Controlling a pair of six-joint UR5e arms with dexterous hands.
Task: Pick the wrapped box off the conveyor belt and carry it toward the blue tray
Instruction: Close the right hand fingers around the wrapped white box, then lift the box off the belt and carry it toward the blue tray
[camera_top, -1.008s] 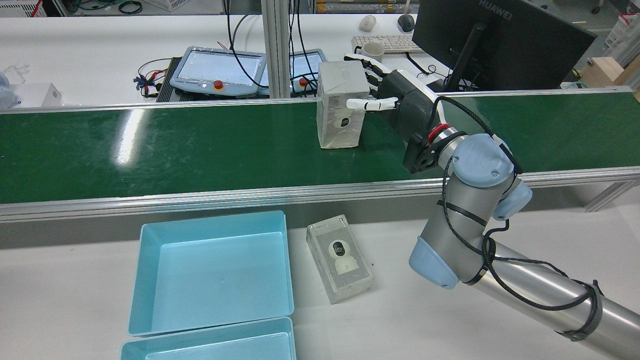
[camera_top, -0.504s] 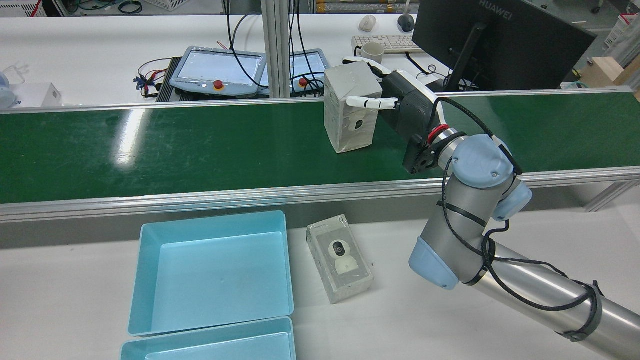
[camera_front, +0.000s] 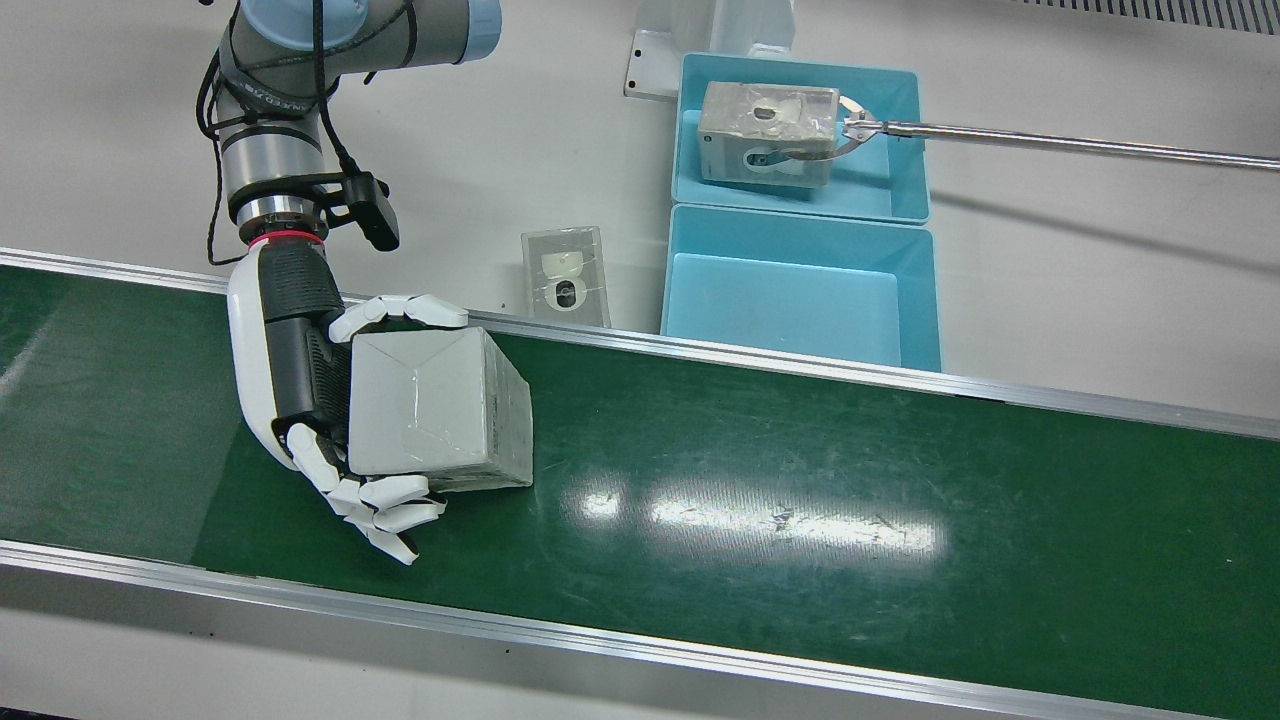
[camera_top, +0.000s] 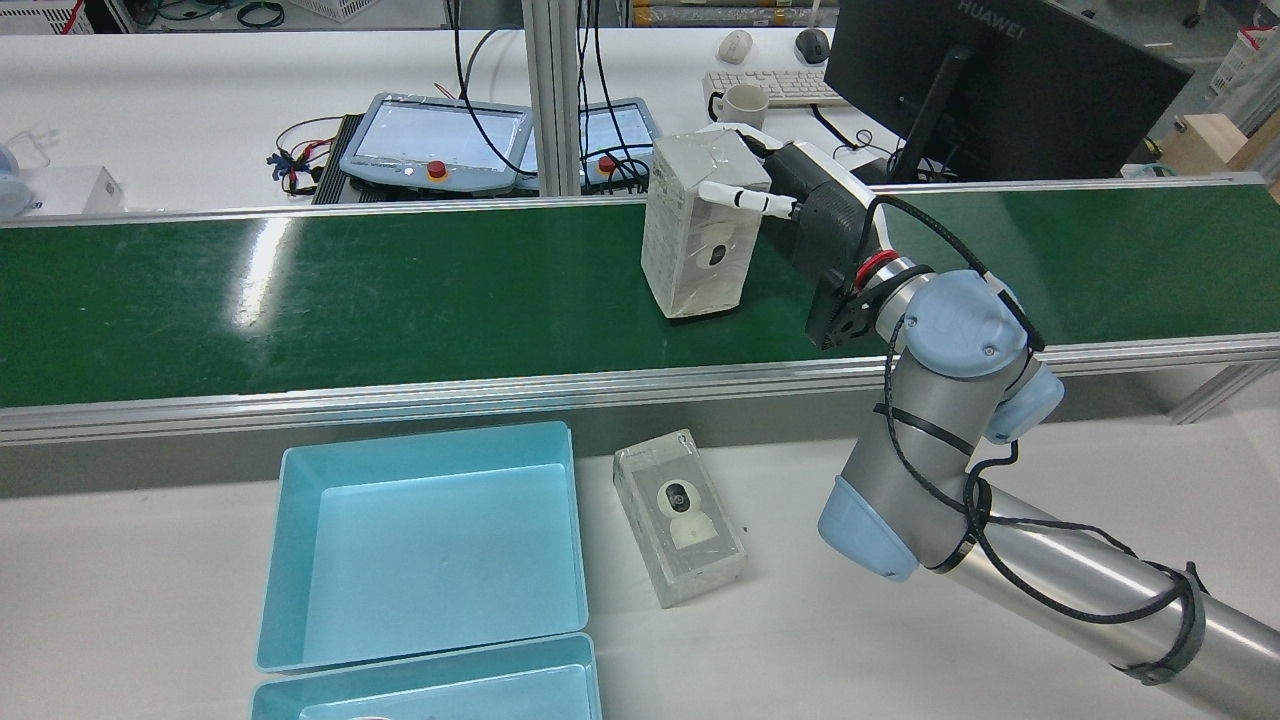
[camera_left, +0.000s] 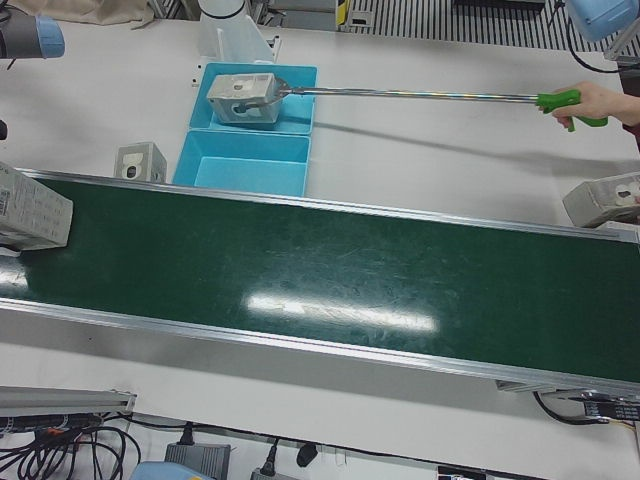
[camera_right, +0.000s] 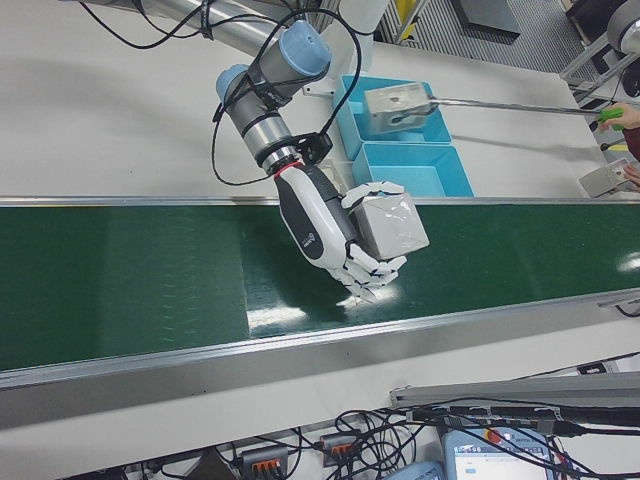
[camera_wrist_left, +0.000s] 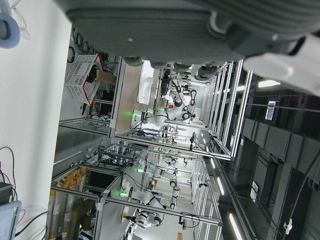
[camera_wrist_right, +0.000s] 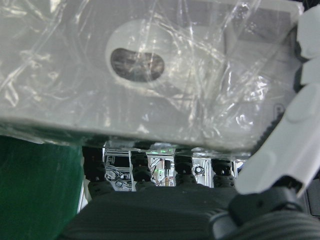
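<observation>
Here the right hand (camera_front: 310, 400) grips the wrapped box (camera_front: 440, 410) over the green conveyor belt (camera_front: 800, 480), fingers (camera_front: 400, 310) curled around its top and far side. Further right sits the blue tray (camera_front: 800, 290), well apart from the box. The left hand's fingers are spread.

"HUAWEI" on the back of the black monitor (camera_top: 1000, 80), partly cut off.

A wrapped box (camera_left: 32, 208) sits at the left end of the green conveyor belt (camera_left: 330, 280). Beyond the belt, 2 blue trays (camera_left: 250, 160) adjoin (a person's hand (camera_left: 600, 100) reaches a long grabber (camera_left: 400, 95) to the box (camera_left: 240, 97) in the farther tray).
</observation>
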